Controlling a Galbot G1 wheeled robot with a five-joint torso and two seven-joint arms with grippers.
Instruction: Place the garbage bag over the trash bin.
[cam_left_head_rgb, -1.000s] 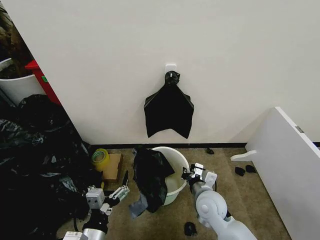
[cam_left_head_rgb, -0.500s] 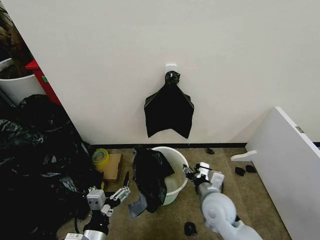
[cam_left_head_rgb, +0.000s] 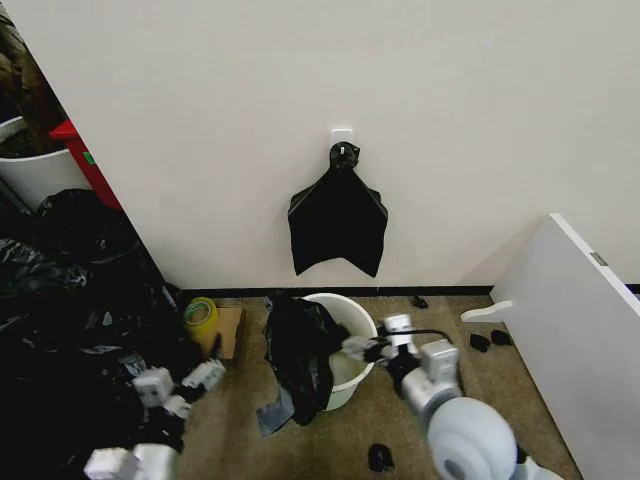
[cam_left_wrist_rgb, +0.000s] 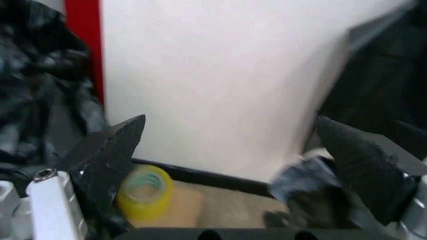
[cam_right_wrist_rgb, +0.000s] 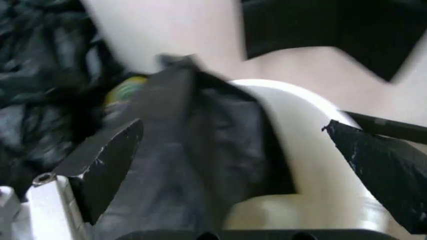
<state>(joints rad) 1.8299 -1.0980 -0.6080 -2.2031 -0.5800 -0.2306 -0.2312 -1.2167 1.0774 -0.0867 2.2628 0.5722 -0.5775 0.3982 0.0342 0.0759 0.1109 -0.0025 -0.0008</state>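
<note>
- Black plastic crowds the robot's left side: a big heap of sacks (cam_left_head_rgb: 70, 300) lies along the wall, with a red panel (cam_left_head_rgb: 88, 160) and a white tub (cam_left_head_rgb: 30, 170) behind it.
- On the brown carpet near the heap sits a yellow tape roll (cam_left_head_rgb: 201, 318) beside a flat cardboard piece (cam_left_head_rgb: 228, 332); the left wrist view shows the same roll (cam_left_wrist_rgb: 145, 192) against the wall's dark skirting.
- A flat black bundle (cam_left_head_rgb: 338, 215) with a knotted top hangs from a white hook on the wall, above the trash bin.
- A white board (cam_left_head_rgb: 575, 330) leans at the robot's right, with small dark scraps (cam_left_head_rgb: 490, 341) on the floor near it, and another dark scrap (cam_left_head_rgb: 379, 457) lies in front of the bin.
- The trash bin (cam_left_head_rgb: 352, 330) stands on the carpet close to the wall; the garbage bag (cam_left_head_rgb: 298, 355) hangs over its left rim and spills down the outside to the floor, leaving the right part of the mouth uncovered.
- The right claw (cam_left_head_rgb: 368, 349) is at the bin's right rim, its fingers spread wide; in the right wrist view the bag (cam_right_wrist_rgb: 193, 150) and the bin (cam_right_wrist_rgb: 313, 165) lie between the two fingertips, and the claw holds nothing.
- The left claw (cam_left_head_rgb: 185, 388) hangs low beside the heap, well apart from the bin, spread wide and empty.
</note>
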